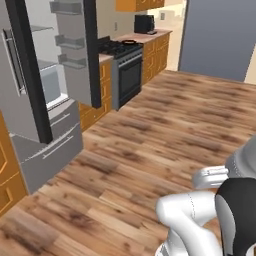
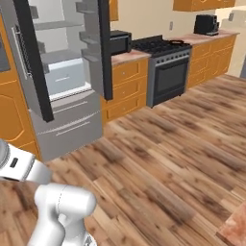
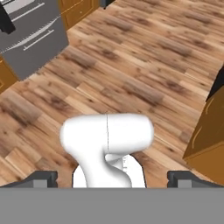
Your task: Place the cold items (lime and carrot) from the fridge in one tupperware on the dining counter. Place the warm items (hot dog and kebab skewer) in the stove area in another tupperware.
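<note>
Gripper (image 3: 112, 178) spread wide with nothing between its dark tips, aimed down at bare wood-plank floor (image 3: 144, 65), presumably tucked for driving. Grey double-door fridge (image 1: 47, 80) standing open beside orange cabinets, likely left so for reaching the cold items; lime and carrot not made out on its pale shelves. Black stove (image 2: 166, 67) well apart along the counter, dark pan on top, hot dog and skewer too small to tell. Tupperware and dining counter not identifiable

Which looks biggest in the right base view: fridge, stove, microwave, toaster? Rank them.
1. fridge
2. stove
3. microwave
4. toaster
The toaster stands farthest away, so its rank against the microwave is unsure.
</note>
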Tool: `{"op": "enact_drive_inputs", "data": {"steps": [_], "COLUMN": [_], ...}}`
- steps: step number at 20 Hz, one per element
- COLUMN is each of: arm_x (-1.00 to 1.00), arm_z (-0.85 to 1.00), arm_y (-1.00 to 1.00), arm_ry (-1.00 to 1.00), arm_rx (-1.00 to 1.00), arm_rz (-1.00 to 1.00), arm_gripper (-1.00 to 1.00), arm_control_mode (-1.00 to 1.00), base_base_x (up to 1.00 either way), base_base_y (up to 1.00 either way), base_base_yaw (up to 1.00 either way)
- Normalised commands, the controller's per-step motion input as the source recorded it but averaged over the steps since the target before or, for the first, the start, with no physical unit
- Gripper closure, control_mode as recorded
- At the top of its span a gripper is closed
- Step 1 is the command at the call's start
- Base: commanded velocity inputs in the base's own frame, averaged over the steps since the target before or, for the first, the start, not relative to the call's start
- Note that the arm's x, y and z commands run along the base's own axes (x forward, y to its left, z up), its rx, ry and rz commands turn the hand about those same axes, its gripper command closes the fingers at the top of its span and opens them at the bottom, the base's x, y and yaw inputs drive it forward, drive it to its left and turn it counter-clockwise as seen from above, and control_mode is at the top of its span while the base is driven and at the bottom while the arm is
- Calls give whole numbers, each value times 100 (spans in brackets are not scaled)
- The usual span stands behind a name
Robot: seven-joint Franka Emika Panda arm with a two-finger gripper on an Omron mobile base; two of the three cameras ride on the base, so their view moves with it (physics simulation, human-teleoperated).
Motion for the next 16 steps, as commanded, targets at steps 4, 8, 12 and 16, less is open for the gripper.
{"op": "enact_drive_inputs", "data": {"steps": [4, 8, 12, 16], "arm_x": [0, 0, 0, 0], "arm_z": [0, 0, 0, 0], "arm_y": [0, 0, 0, 0], "arm_ry": [0, 0, 0, 0], "arm_rx": [0, 0, 0, 0], "arm_rz": [0, 0, 0, 0], "arm_gripper": [-100, -100, -100, -100], "arm_control_mode": [100, 100, 100, 100], "base_base_x": [37, 50, 55, 70], "base_base_y": [-45, -51, 0, 68], "base_base_yaw": [-13, -28, -51, -70]}}
